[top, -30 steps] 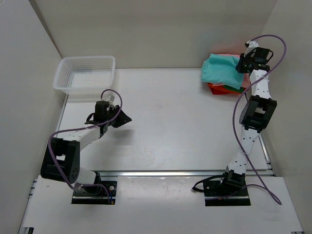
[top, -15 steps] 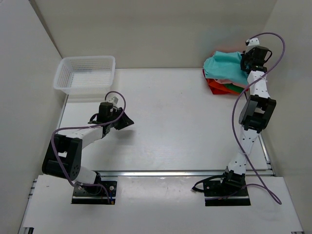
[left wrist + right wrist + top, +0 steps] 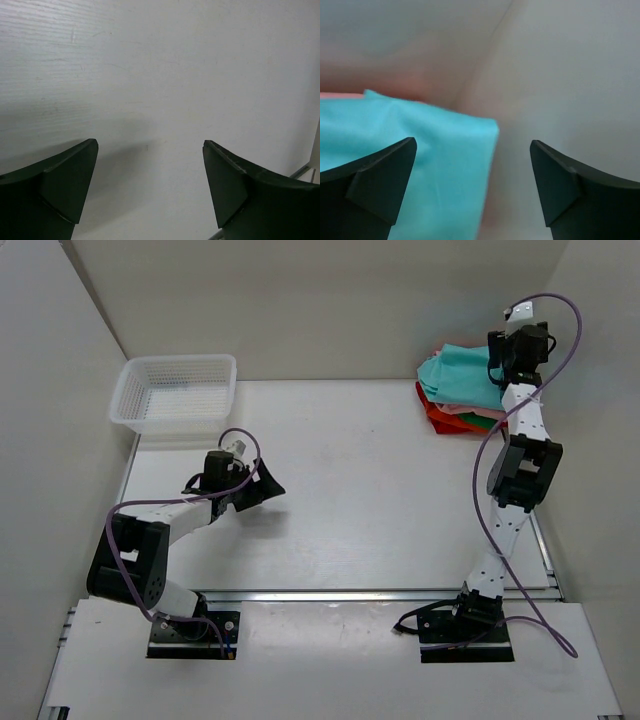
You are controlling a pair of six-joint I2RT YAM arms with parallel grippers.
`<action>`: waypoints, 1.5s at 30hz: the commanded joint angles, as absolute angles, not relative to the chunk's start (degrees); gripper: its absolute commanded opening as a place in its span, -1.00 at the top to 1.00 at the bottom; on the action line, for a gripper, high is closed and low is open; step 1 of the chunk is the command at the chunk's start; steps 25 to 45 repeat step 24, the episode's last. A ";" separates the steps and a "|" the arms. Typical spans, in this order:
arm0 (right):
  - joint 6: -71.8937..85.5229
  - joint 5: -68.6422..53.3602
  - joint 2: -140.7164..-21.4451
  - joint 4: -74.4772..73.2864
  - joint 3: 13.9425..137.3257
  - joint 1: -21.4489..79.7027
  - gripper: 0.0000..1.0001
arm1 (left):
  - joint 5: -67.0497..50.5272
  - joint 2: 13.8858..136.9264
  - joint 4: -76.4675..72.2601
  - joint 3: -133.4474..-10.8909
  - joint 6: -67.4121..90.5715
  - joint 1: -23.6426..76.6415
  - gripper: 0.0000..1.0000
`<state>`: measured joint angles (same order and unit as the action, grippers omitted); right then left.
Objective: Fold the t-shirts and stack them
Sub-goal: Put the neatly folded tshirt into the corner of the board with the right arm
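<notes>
The t-shirts lie stacked at the table's back right corner. A teal t-shirt is on top, over a salmon pink one, a sliver of green, and a red-orange one. My right gripper hovers at the stack's far right edge. It is open, and the teal t-shirt lies under its left finger with nothing pinched. My left gripper is open over bare table at the left middle. Nothing sits between its fingers.
A white mesh basket stands at the back left corner. White walls close in the table at the back and both sides, and the right wall is close behind my right gripper.
Both grippers have opened. The right one has drawn back and up toward the corner, and the teal t-shirt has settled on the stack. The left gripper has barely moved.
</notes>
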<state>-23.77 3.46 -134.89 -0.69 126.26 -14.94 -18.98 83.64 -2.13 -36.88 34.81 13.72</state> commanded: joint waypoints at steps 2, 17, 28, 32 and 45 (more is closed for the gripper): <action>-22.33 15.11 -126.59 3.79 124.47 -13.63 -1.00 | -24.41 82.45 -0.27 -38.58 31.74 13.10 -0.97; -0.27 20.11 -64.19 -21.52 58.04 20.98 -0.98 | -19.34 50.40 23.27 -35.95 25.14 18.63 -0.95; 11.41 13.11 -46.16 -25.23 43.27 23.82 -1.00 | -19.78 38.77 31.28 -32.87 23.90 18.54 -0.97; 11.41 13.11 -46.16 -25.23 43.27 23.82 -1.00 | -19.78 38.77 31.28 -32.87 23.90 18.54 -0.97; 11.41 13.11 -46.16 -25.23 43.27 23.82 -1.00 | -19.78 38.77 31.28 -32.87 23.90 18.54 -0.97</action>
